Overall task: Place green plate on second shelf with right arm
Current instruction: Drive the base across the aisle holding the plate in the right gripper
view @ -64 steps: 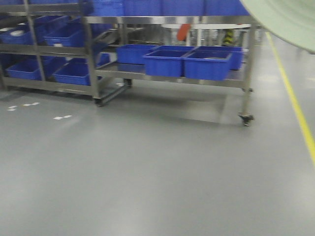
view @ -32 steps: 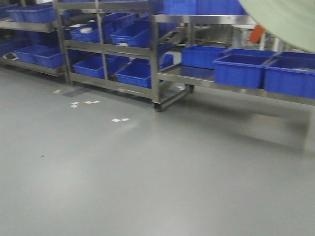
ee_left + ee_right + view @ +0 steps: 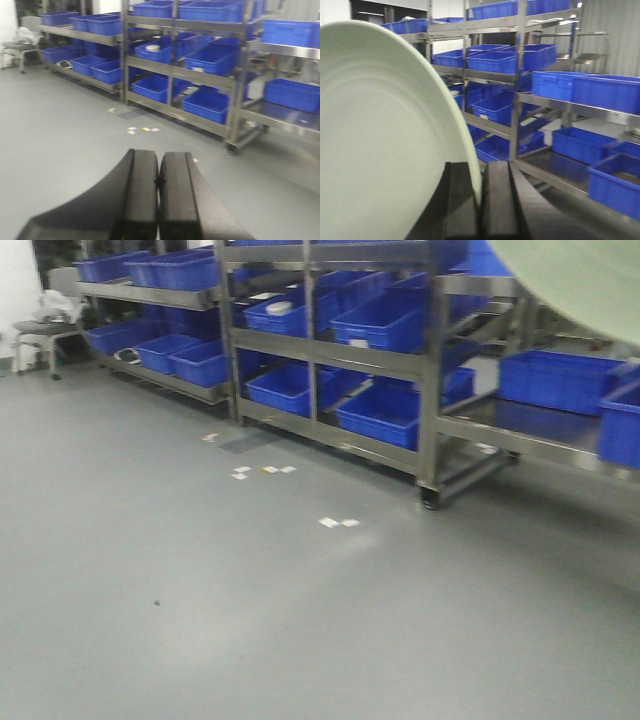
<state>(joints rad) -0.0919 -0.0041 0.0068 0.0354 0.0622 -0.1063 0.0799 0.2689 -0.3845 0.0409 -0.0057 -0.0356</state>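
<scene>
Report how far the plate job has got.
Done: the green plate is picked up, its rim clamped in the right gripper. In hand: carrying it; the shelf rack stands some way ahead. Left: setting it on the rack's second level. The left gripper is shut, empty.

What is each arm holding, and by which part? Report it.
The right gripper holds the green plate by its rim, pinched between the fingers. The left gripper is shut on nothing.

The green plate (image 3: pixel 588 280) before blue-binned racks (image 3: pixel 431 390)
</scene>
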